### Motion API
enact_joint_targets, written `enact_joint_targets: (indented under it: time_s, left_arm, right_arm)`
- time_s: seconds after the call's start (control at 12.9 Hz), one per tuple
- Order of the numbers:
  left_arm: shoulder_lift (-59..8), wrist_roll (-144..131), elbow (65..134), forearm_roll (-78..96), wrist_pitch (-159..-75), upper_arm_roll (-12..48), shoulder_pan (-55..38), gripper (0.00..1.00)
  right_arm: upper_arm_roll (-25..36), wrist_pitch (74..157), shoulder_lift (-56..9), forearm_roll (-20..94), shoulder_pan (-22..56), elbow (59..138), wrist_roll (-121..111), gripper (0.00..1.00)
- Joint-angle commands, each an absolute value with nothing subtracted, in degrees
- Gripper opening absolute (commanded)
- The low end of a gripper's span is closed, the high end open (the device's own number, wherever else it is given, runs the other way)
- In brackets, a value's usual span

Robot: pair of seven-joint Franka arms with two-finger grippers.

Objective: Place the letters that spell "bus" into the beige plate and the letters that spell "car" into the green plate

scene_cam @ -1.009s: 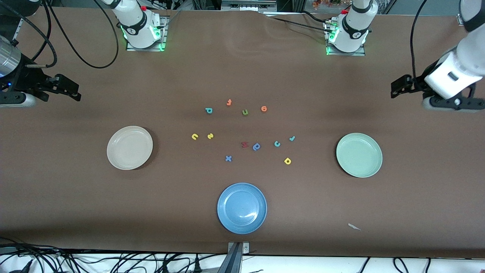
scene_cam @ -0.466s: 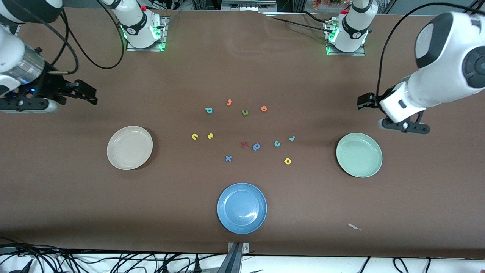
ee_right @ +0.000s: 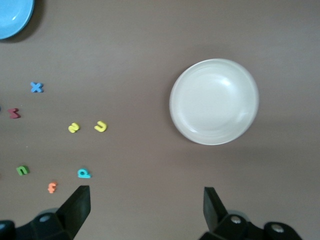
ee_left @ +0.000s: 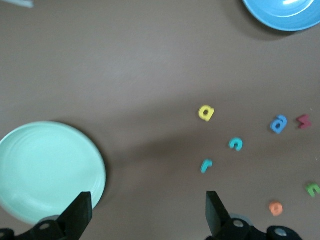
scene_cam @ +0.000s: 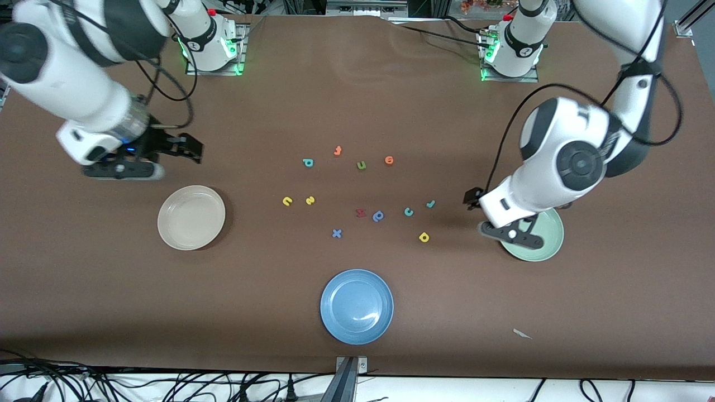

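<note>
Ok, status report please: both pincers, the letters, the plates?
Left pincer open, empty, beside green plate. Right pincer open, empty, above table near beige plate. All letters on the table, both plates empty. Nothing blocking.

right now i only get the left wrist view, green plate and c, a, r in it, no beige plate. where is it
observer: The beige plate sits toward the right arm's end of the table, with nothing in it.
operator: and the bus letters
observer: The yellow u and yellow s lie side by side on the table, outside the plate; the teal b lies farther from the front camera than both.
operator: what's the right arm doing
observer: The right gripper hangs open over bare table beside the beige plate, holding nothing.
</note>
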State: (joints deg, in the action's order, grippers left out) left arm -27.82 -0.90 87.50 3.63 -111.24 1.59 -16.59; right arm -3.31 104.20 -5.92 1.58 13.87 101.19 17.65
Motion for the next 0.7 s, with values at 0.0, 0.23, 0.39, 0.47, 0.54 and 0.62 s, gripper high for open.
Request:
enact_joint_targets:
  time_s: [0.0, 0.23, 0.39, 0.47, 0.54, 0.62]
  left_arm:
    - [-33.7, -1.6, 85.0, 3.6, -115.5, 1.0, -18.9, 1.00]
    - [-38.5, -0.9, 84.9, 1.9, -123.5, 1.1, -20.8, 1.00]
    - [-41.0, -0.8, 85.3, 1.8, -129.4, 1.1, -22.3, 1.00]
    - [-42.0, -0.8, 85.5, 1.8, -131.0, 1.1, -22.4, 1.00]
    - [-42.8, -0.9, 85.4, 1.9, -131.1, 1.1, -22.7, 0.98]
    - [-43.2, -0.9, 85.5, 1.8, -131.2, 1.1, -22.8, 0.92]
  right_arm:
    - [-3.0, 107.0, -8.9, 2.2, 19.3, 102.9, 23.8, 1.00]
    - [-3.0, 114.1, -14.8, 2.1, 24.4, 104.0, 31.5, 1.00]
    - [-3.0, 116.9, -18.3, 2.2, 26.2, 104.0, 32.6, 1.00]
    - [-2.9, 119.1, -20.2, 2.1, 27.3, 103.9, 32.7, 1.00]
    - [-3.0, 121.4, -22.3, 2.2, 28.3, 103.9, 33.0, 1.00]
    - [-3.0, 123.6, -24.2, 2.1, 29.9, 103.9, 34.3, 1.00]
